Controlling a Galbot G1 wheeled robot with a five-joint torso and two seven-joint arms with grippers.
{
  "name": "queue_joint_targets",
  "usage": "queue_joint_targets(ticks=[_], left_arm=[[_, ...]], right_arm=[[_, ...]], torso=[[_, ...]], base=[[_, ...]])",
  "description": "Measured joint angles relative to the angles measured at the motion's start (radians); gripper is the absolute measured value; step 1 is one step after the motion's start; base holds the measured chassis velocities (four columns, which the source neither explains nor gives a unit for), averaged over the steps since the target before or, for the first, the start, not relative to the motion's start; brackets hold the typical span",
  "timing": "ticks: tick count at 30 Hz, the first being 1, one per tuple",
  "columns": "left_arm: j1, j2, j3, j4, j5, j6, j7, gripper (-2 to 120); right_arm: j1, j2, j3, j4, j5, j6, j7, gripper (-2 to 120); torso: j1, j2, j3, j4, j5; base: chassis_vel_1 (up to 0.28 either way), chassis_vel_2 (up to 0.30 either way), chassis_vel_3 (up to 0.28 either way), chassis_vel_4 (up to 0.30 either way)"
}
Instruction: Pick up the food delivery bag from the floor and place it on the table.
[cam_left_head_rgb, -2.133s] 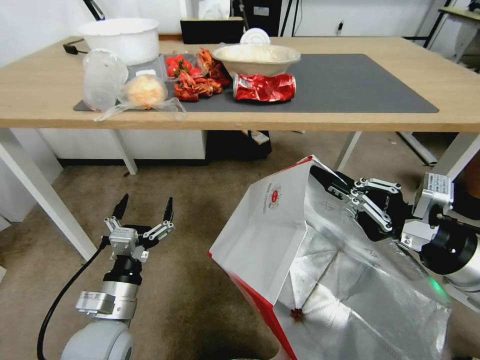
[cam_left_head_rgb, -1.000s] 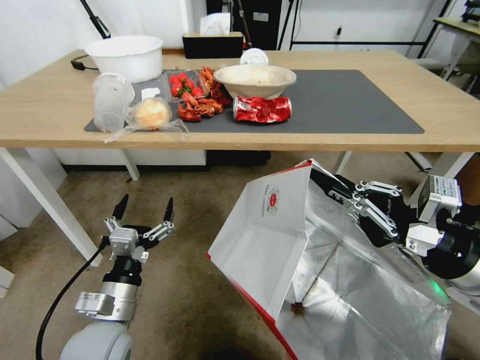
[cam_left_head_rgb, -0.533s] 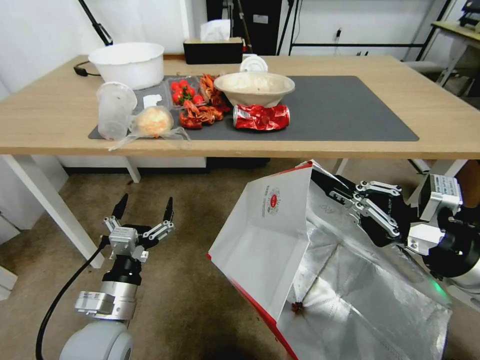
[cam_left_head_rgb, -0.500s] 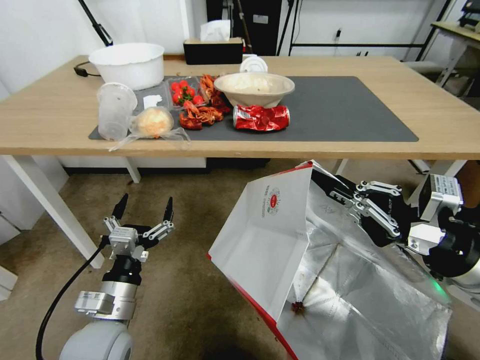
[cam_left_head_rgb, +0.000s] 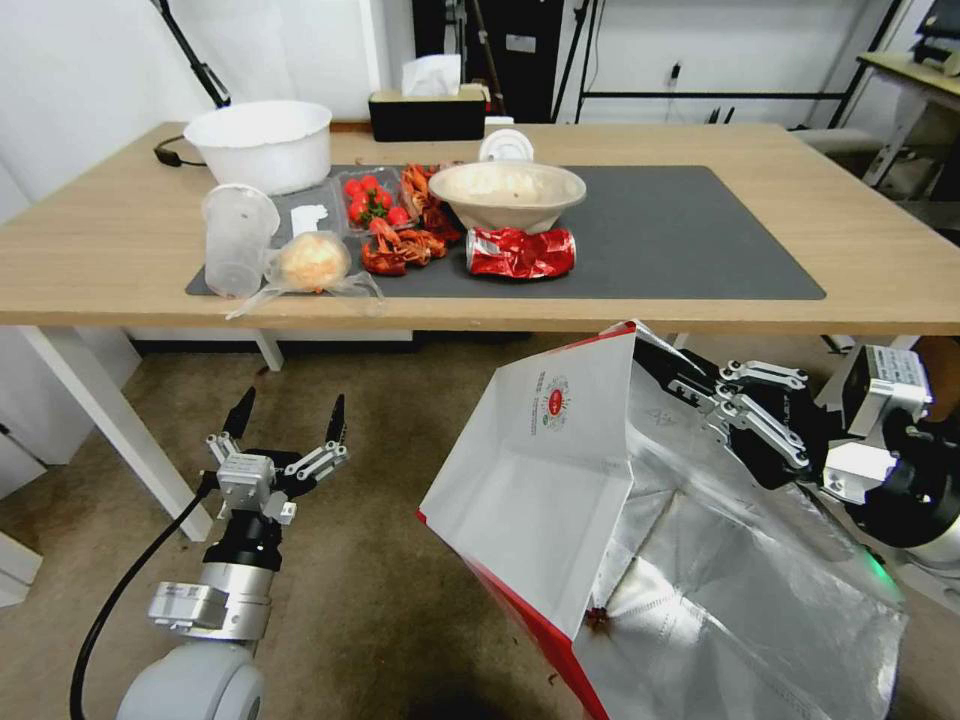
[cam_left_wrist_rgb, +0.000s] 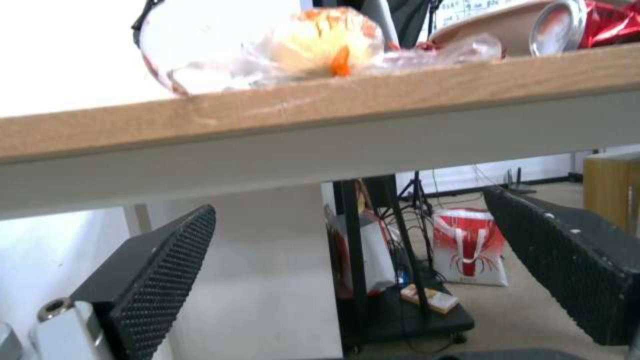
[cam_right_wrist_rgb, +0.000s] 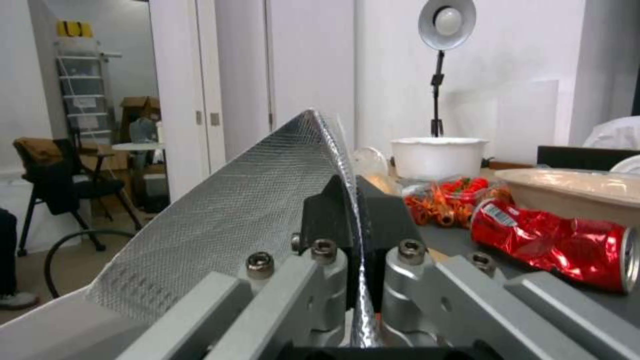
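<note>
Raised slightly: food delivery bag (cam_left_head_rgb: 560, 470), bottom cut off | right gripper (cam_left_head_rgb: 668, 372) clamps rim | left gripper (cam_left_head_rgb: 288, 420) spread, idle

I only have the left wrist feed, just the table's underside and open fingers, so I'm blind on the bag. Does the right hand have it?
Observer: Yes. The right hand is shut on the foil-lined rim of the food delivery bag.
Operator: Is it on the table?
Observer: No. In the head view it hangs in front of the table, its top corner about level with the near edge.
Operator: Any room to set it down?
Observer: The right part of the dark grey mat is bare; the crushed red can and the bowl sit left of that.
</note>
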Motion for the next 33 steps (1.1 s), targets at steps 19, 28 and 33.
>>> queue_joint_targets(ticks=[19, 28, 33], left_arm=[[0.007, 0.0, -0.002, -0.012, 0.004, 0.001, 0.001, 100], [0.008, 0.0, -0.003, -0.013, 0.009, 0.002, 0.001, 100], [0.007, 0.0, -0.004, -0.011, 0.013, 0.002, 0.001, 100]], right_arm=[[-0.004, -0.002, 0.008, 0.008, 0.003, -0.002, -0.002, 0], [-0.006, 0.003, 0.008, 0.011, 0.0, -0.002, -0.003, 0], [-0.008, 0.004, 0.007, 0.015, -0.002, -0.002, -0.002, 0]], torso=[[0.027, 0.076, 0.05, 0.0, -0.0001], [0.039, 0.108, 0.069, 0.0, -0.0001], [0.048, 0.131, 0.083, 0.0, 0.0]], base=[[0.0, 0.0, 0.0, 0.0], [0.0, 0.0, 0.0, 0.0], [0.0, 0.0, 0.0, 0.0]])
